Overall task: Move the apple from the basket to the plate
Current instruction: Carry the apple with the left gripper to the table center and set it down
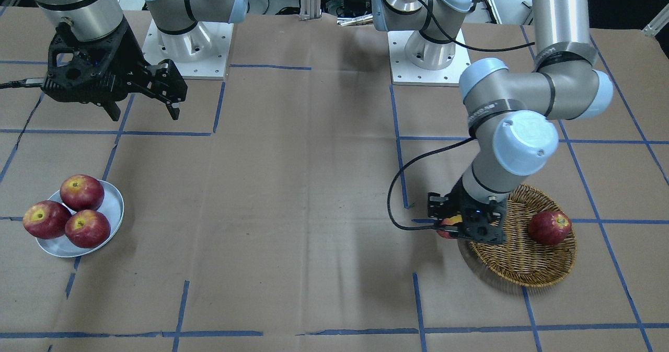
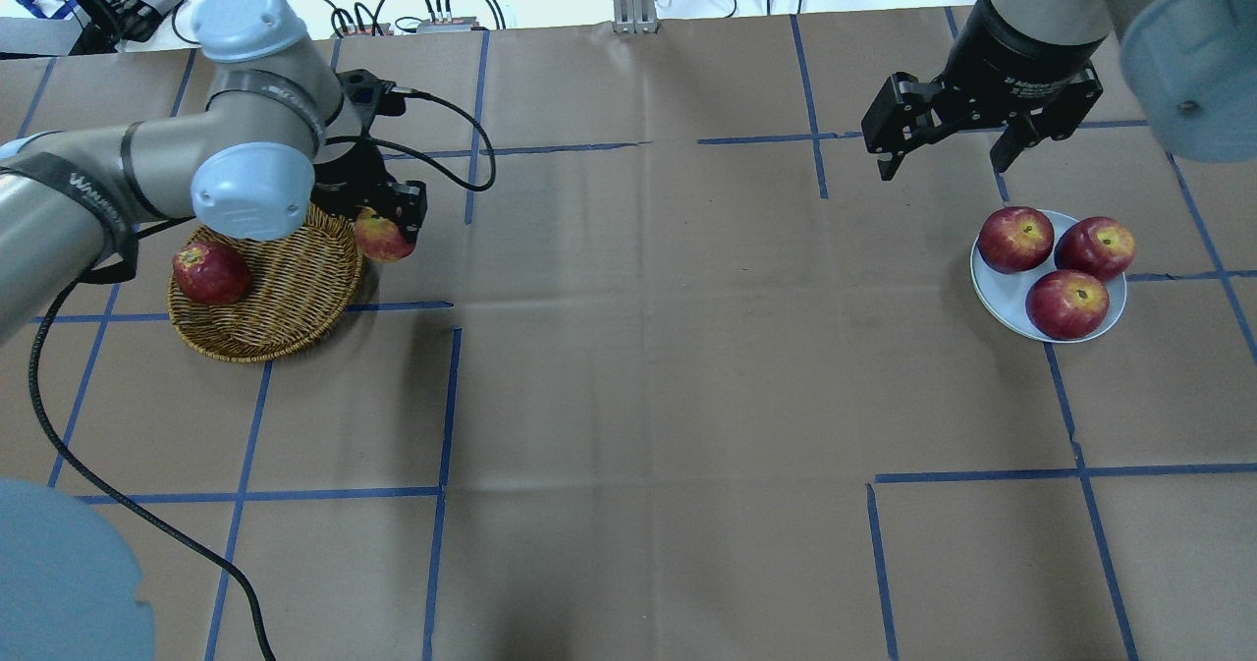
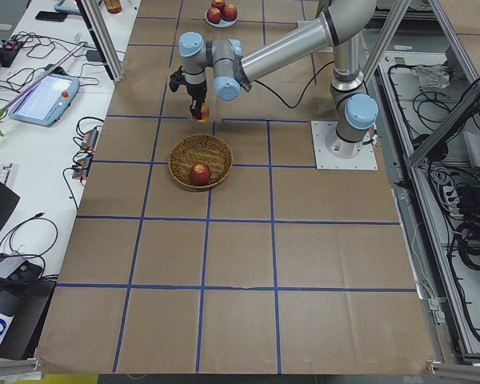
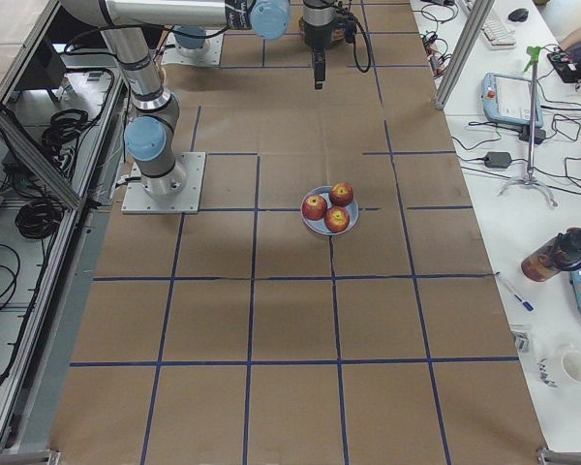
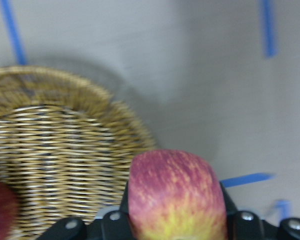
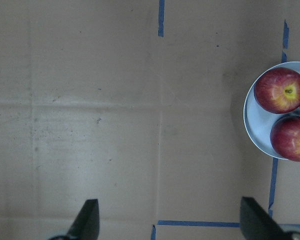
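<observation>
My left gripper (image 2: 390, 221) is shut on the light red, yellow-streaked apple (image 2: 380, 238) and holds it just outside the right rim of the wicker basket (image 2: 285, 322). The left wrist view shows the apple (image 5: 176, 195) between the fingers, above the table beside the basket (image 5: 55, 130). The apple also shows in the front view (image 1: 448, 227). The silvery plate (image 2: 1002, 293) at the far right holds three red apples. My right gripper (image 2: 945, 168) is open and empty, hovering behind the plate (image 6: 257, 127).
One darker red apple (image 2: 209, 272) lies in the basket's left half. The left arm's black cable (image 2: 59, 425) trails over the table near the basket. Blue tape lines cross the brown paper cover.
</observation>
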Motion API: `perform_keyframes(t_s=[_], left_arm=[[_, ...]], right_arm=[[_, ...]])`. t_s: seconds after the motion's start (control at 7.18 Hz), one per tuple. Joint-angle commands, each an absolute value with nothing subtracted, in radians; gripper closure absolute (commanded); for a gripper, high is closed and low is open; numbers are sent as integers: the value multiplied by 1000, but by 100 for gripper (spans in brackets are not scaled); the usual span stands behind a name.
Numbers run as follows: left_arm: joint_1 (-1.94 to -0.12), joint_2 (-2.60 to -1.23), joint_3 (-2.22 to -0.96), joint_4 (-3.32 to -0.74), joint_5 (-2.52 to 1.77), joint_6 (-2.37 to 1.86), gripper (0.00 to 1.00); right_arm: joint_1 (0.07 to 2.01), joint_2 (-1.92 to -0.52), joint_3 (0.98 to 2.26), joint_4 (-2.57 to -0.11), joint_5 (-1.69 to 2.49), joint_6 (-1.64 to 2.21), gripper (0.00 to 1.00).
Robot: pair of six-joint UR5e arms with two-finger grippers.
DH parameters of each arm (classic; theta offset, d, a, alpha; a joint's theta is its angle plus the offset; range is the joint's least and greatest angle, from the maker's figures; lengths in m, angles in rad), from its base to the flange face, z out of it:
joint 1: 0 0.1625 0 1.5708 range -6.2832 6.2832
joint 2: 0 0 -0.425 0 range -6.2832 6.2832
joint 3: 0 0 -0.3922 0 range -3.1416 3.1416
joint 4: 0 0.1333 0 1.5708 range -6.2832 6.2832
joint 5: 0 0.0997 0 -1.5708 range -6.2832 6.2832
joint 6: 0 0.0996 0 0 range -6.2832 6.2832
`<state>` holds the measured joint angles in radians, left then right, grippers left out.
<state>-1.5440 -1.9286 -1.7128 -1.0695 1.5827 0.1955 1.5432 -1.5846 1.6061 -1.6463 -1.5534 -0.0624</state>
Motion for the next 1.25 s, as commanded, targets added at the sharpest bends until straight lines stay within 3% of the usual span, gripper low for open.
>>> perform_keyframes(t_s=[0.0,0.56,1.11], left_arm=[[-1745,-1972,-1671,-1071,1583,-33,45],[-1936,-2135,-1517,-1062,1577,-216,43],[-1950,-2189,-1511,-1052,1575,-221,44]], right_arm=[[1543,-1585,1606,-1646,-1554,-63,0],[1543,-1585,1606,-1647,-1554,-61,0],[1543,-1585,1606,-1646,-1552,-63,0]])
